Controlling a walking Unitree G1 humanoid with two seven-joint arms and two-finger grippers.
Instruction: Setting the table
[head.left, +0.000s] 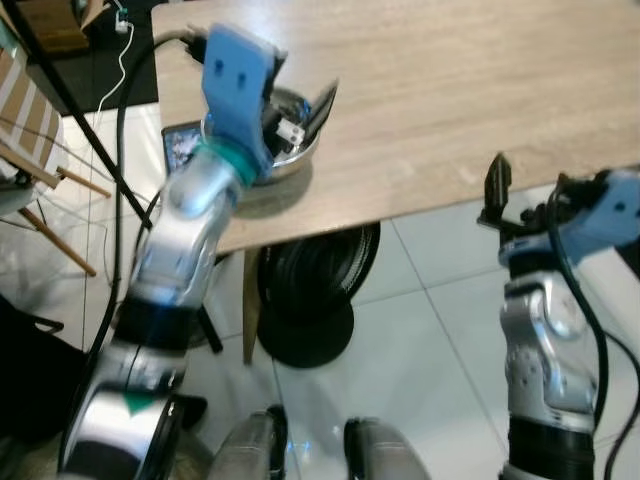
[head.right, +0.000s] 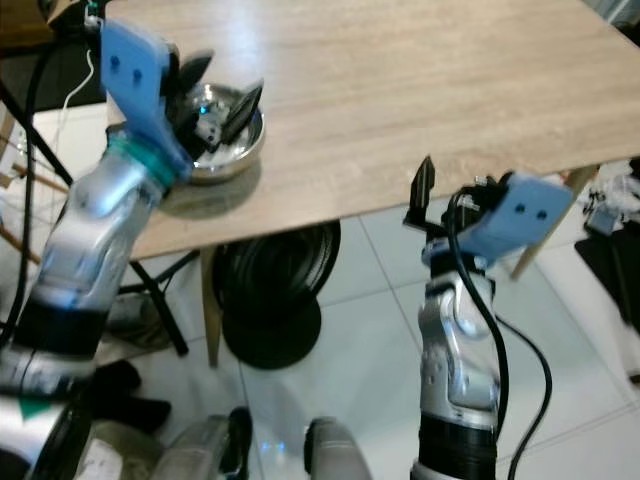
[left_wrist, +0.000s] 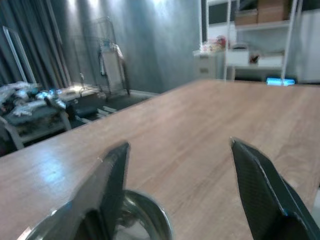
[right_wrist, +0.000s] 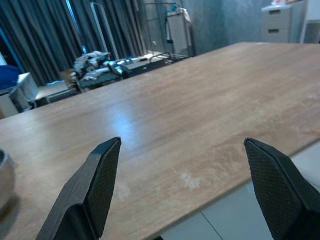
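The metal bowl (head.right: 228, 135) is round, shallow and polished, with a bright reflective rim. It sits on the wooden worktop (head.right: 400, 90), near the corner at the robot's left and close to the near edge.

The left pincer (head.right: 222, 95) is positioned at the bowl. Its two black fingers are spread wide. In the left wrist view, one finger (left_wrist: 107, 187) reaches down at the bowl's rim (left_wrist: 145, 212), while the other finger (left_wrist: 262, 192) stands apart over bare worktop. Whether the first finger touches the rim cannot be told. The pincer has hold of nothing.

The right pincer (right_wrist: 182, 190) is raised just off the near edge of the worktop, well apart from the bowl. Its fingers are spread wide and hold nothing; the right wrist view looks between them across the worktop surface.

Below the worktop, a black floor fan stands on the white tiled floor (head.left: 430, 340).
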